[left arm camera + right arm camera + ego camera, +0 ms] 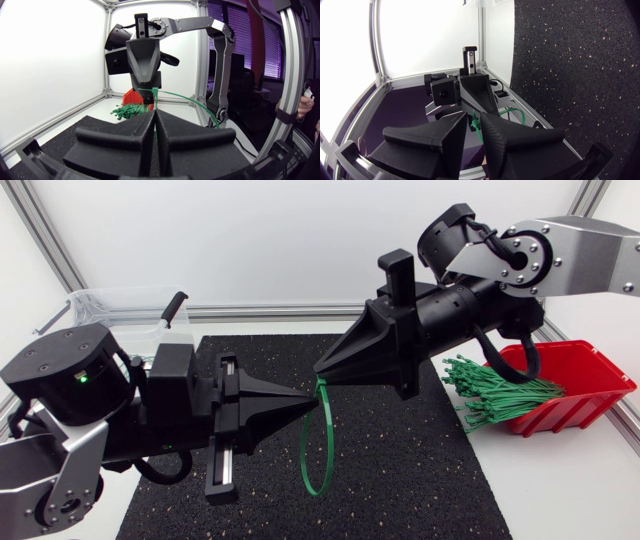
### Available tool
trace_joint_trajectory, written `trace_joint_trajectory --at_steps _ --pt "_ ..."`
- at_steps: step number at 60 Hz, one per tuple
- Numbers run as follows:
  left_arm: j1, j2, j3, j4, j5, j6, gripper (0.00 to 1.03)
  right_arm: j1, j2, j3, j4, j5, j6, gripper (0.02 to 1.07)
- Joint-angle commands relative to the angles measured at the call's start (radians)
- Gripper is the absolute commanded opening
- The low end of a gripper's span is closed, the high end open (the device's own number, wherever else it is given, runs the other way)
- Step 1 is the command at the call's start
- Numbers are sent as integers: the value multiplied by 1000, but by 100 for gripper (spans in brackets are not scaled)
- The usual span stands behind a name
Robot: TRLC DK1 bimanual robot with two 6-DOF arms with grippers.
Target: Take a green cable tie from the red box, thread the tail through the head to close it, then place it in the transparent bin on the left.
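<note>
The green cable tie hangs in the air over the middle of the black mat, curled into a loop that droops below the two hands and does not touch the mat. Its upper part is pinched between both hands, whose tips meet nearly nose to nose. Our left hand comes in low from our left side, its wedge fingers pressed together along one seam, and in the left wrist view a short green strip stands straight up out of that seam, so this hand is closed on the tie. Our right hand slants down from our right side and its tip also grips the tie, just above and beside the left hand's tip. In the right wrist view the green strip sits between that hand's two fingertips. We cannot tell whether the tail has passed through the head. The red box stands on the white surface to our right, just off the mat, with a bundle of green ties spilling out of its open front toward the mat. The transparent bin sits at the far left, behind our left arm and well apart from the tie.
</note>
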Motion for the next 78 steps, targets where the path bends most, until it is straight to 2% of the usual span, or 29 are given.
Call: trace_joint_trajectory --at_steps 1,4,39,46,52,61,67,75,78 --pt "-9 -12 -13 6 2 17 4 4 -25 -21 -15 0 -18 24" --pt "-9 -12 -13 6 2 17 4 4 -25 -24 -14 1 -19 20" --pt "-15 -14 -10 1 -1 16 4 6 -36 -52 -14 3 -36 20" --pt "-18 -14 -12 1 -1 16 4 3 -39 -52 -12 3 -36 16" --pt "-19 -14 -13 0 -4 16 4 0 -48 -54 -6 6 -38 8" --pt "-30 -14 -15 -5 -12 16 4 0 -59 -57 -5 15 -38 8" --pt "-45 -15 -16 -7 -21 16 4 1 -69 -58 -5 16 -36 8" --pt "-110 -54 -25 -27 -61 16 4 7 -65 -46 3 24 -26 8" --pt "-156 -86 -33 -42 -88 16 4 10 -52 -44 17 27 -16 8"
